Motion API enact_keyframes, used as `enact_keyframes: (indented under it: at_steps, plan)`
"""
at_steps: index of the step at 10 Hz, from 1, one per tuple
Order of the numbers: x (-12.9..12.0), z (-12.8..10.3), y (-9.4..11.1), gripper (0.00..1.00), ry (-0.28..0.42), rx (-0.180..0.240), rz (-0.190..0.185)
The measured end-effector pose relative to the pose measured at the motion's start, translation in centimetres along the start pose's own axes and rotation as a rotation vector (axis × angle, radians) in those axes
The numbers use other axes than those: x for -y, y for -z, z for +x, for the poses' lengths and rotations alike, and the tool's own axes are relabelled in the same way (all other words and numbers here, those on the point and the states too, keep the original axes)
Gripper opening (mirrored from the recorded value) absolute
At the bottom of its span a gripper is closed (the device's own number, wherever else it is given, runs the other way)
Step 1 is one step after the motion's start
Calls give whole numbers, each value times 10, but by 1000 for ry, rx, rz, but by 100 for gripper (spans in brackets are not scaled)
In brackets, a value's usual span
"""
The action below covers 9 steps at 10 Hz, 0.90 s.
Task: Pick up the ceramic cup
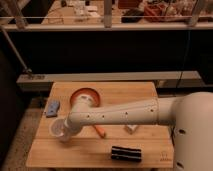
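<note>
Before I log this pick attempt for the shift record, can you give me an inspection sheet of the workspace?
Surface: wooden table, light planks.
Job's things: ceramic cup, white, upright near the table's left edge.
Clutter: orange bowl at the back; blue object left of it; orange carrot-like piece under the arm; small white block; black striped object at the front.
Grippers: gripper at the cup's right side, low over the table.
Cables: a thin dark one hanging at the right, behind the table.
Surroundings: white ledge behind the table; dark counter with cluttered shelves beyond.
</note>
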Motion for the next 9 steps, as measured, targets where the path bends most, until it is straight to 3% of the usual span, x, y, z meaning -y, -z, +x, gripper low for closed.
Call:
enact_keyframes:
  at_steps: [2,5,9]
  plan:
    - [1,0,8,9,9,-12,-5]
    - [17,4,47,9,32,-14,-4]
    - [24,6,68,9,45,-20,-8]
